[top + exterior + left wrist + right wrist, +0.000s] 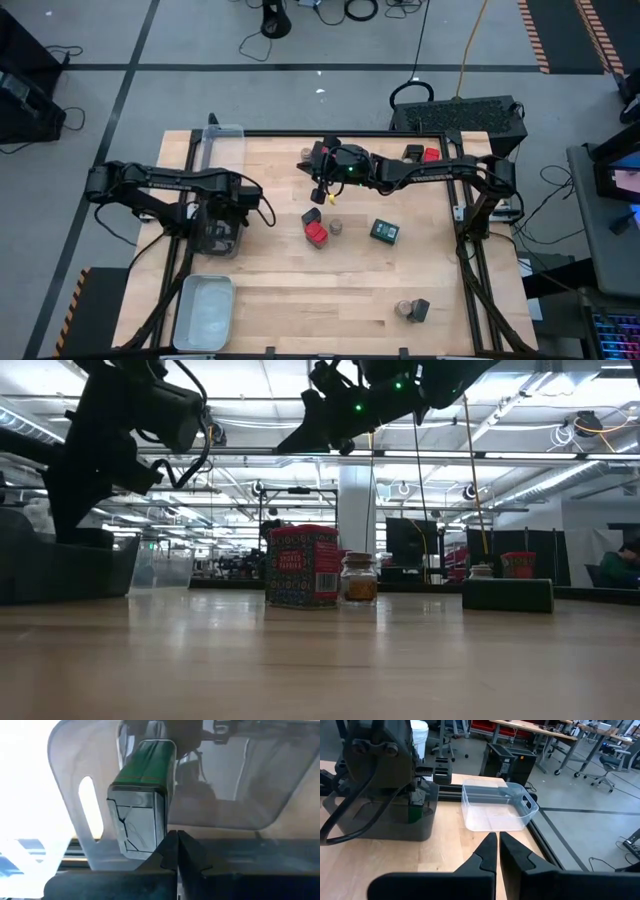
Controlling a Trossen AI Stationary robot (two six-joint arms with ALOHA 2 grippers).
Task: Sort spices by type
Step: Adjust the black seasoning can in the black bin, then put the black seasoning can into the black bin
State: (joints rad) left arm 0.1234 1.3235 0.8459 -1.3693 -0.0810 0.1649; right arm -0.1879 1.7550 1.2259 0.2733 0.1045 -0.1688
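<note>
My left gripper [177,845] is shut and points down into a dark grey tray [222,245] at the table's left. A dark green tin [145,780] sits in that tray beside the fingertips and also shows in the right wrist view [415,813]. My right gripper [497,842] is shut on nothing. It hangs high over the table's middle [308,163], pointing toward the left edge. Below it on the wood stand a red tin [316,234], a round jar [336,227] and a dark tin [385,231]. My left gripper's shut fingertips [170,842] come from above, right beside the green tin's silver end [137,827]. I cannot tell whether they touch it.
A clear tray [495,810] stands at the far left corner and a pale tray [205,310] at the near left. Another jar [404,308] and dark tin [421,309] sit near the front edge. A red tin [431,155] and a dark one [412,151] are at the back right.
</note>
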